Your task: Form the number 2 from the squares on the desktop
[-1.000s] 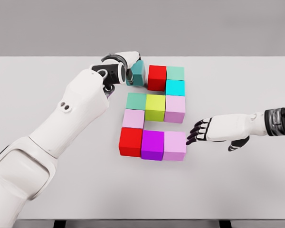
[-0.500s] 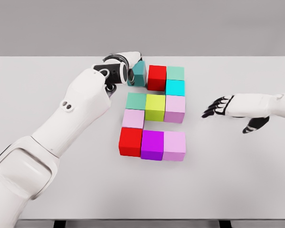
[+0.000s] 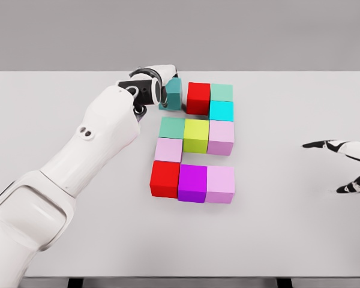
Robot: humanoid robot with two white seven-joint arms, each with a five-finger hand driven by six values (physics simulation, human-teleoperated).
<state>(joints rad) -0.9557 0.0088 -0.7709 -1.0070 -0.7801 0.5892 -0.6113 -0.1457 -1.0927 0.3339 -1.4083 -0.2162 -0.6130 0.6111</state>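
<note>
The left robot hand is pressing against a tilted teal cube just left of the red cube; its grip is hidden. The right robot hand is hovering open, well apart.

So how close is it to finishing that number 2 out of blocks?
Nearly there. The bottom row, from the red block rightwards, and the middle row look set. The left hand is at the dark teal block, nudging it against the top row. The right hand is open, off to the side.
</note>
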